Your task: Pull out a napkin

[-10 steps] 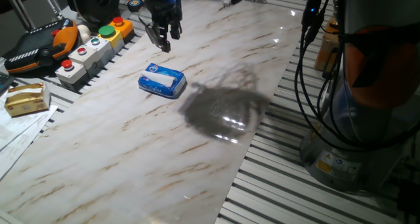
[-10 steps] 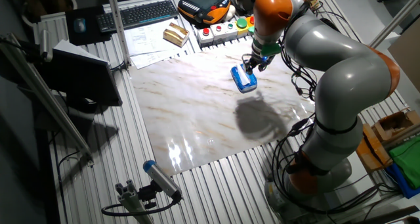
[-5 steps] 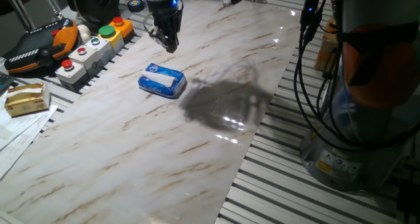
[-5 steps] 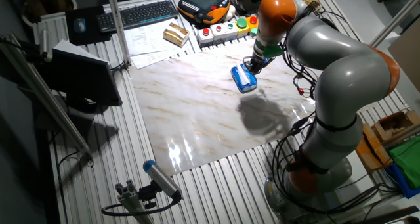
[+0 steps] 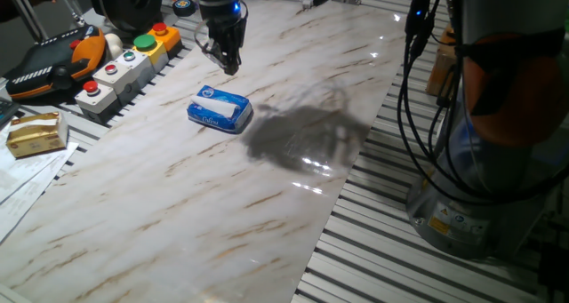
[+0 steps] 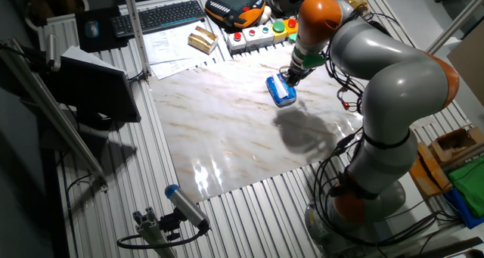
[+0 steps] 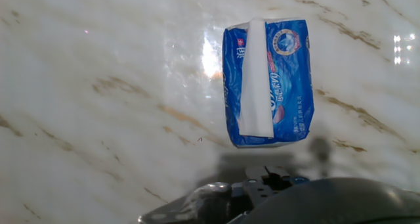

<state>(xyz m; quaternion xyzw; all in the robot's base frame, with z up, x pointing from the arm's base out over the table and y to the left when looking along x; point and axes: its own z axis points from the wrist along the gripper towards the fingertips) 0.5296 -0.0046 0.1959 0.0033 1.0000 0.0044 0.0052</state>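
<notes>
A blue plastic tissue pack [image 5: 220, 107] lies flat on the marble table top [image 5: 204, 214]. It also shows in the other fixed view [image 6: 280, 91] and in the hand view [image 7: 279, 86]. In the hand view a white strip [image 7: 256, 79] runs along the pack's top face; I cannot tell whether it is tissue or label. No napkin lies apart from the pack. My gripper [image 5: 229, 63] hangs above the table just behind the pack, apart from it, and holds nothing. Its fingers are closed into one narrow tip. It shows beside the pack in the other fixed view [image 6: 286, 74].
A box of coloured push buttons [image 5: 124, 65] and an orange-black pendant [image 5: 49, 65] stand at the back left. A small yellowish box [image 5: 36, 132] and paper sheets [image 5: 22, 174] lie at the left edge. The robot base and cables [image 5: 480, 116] stand at the right.
The gripper has closed: one second ago two spread fingers showed, now one narrow tip. It has shifted slightly. The pack has not moved.
</notes>
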